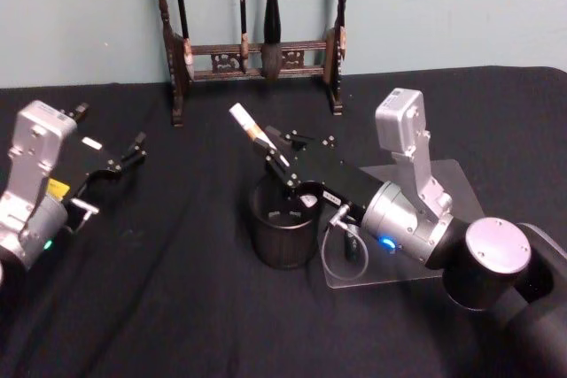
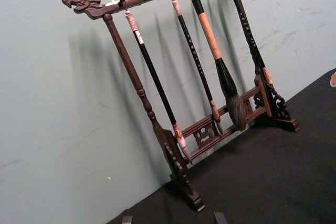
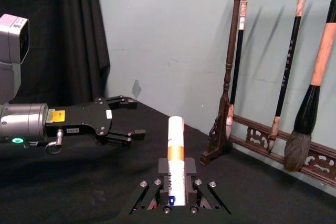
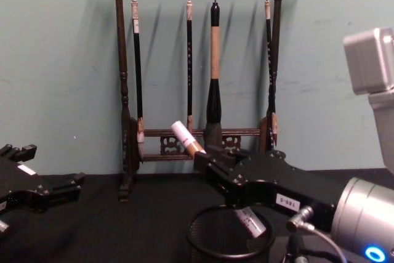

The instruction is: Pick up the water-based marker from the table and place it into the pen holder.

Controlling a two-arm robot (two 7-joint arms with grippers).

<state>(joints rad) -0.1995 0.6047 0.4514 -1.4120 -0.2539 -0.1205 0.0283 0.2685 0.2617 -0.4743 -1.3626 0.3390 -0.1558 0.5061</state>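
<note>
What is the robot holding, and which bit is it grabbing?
The right gripper holds the marker by its lower part, below the orange band. The left gripper holds nothing.

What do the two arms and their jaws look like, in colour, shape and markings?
Both arms end in a silver cylindrical wrist carrying a grey boxy camera and flat black linkage jaws. The left gripper bears a yellow label, a white sticker and a green light; the right gripper has a blue light, a grey cable loop and a white label.
</note>
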